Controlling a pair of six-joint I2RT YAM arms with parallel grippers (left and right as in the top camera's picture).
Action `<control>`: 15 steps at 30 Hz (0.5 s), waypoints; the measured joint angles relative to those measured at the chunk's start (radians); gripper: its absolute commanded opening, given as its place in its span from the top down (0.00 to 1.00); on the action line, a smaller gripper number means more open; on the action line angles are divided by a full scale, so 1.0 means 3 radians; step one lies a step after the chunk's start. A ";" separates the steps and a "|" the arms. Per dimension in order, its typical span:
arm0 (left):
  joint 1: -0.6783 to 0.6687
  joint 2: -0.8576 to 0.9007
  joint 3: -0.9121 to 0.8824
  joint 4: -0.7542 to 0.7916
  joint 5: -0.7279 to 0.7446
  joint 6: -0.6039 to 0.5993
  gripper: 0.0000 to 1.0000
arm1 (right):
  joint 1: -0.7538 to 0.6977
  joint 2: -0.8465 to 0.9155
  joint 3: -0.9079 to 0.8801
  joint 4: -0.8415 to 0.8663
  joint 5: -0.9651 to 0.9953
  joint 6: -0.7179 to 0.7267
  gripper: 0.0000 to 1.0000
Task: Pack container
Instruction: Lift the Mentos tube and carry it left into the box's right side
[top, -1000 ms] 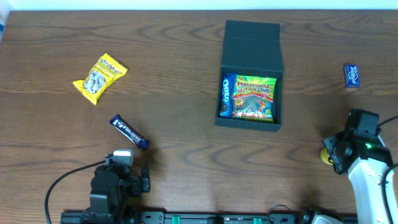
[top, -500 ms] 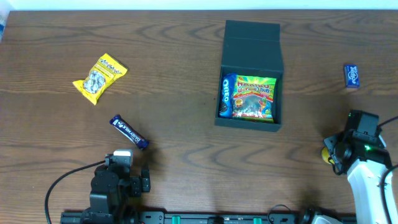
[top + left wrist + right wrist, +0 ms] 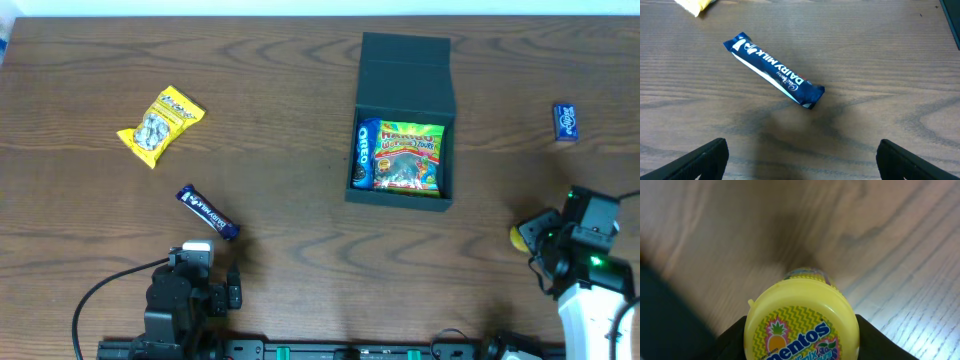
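Dark teal-green and matte, the container (image 3: 397, 197) stands on the wooden counter (image 3: 290, 100), right of centre and toward the far edge. Its hinged lid (image 3: 405, 68) is open and folded back on the side away from the arms. Two items lie inside, side by side: a blue Oreo packet (image 3: 364, 152) against the left wall and a multicoloured Haribo bag (image 3: 408, 158) filling the remaining space.

A small blue packet (image 3: 565, 121) lies near the right edge of the counter, well apart from the container.

The right claw (image 3: 535, 237) is positioned at the near right of the counter. It is closed on a yellow Mentos bottle (image 3: 802, 325). In the right wrist view, its black fingers (image 3: 732, 340) press against both sides of the cap. Whether the bottle rests on the counter cannot be told.

On the left half of the counter, a yellow snack packet (image 3: 160, 124) lies toward the far side. A blue Dairy Milk bar (image 3: 774, 72) lies diagonally nearer the arms.

The left claw (image 3: 802, 161) sits at the near left edge, just in front of the bar. Its jaws are spread wide, with nothing between them.
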 measured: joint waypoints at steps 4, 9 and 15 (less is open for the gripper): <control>0.0000 0.0000 0.0000 0.0000 0.0000 0.0000 0.05 | 0.0061 -0.0005 0.0326 -0.0277 -0.0197 -0.0205 0.99; 0.0000 0.0000 0.0000 0.0000 -0.0001 0.0000 0.05 | 0.0345 -0.0006 0.0829 -0.0645 -0.0449 -0.0484 0.99; 0.0000 0.0000 0.0000 0.0000 0.0000 0.0000 0.05 | 0.0782 0.0034 0.1439 -0.1090 -0.0805 -0.0650 0.99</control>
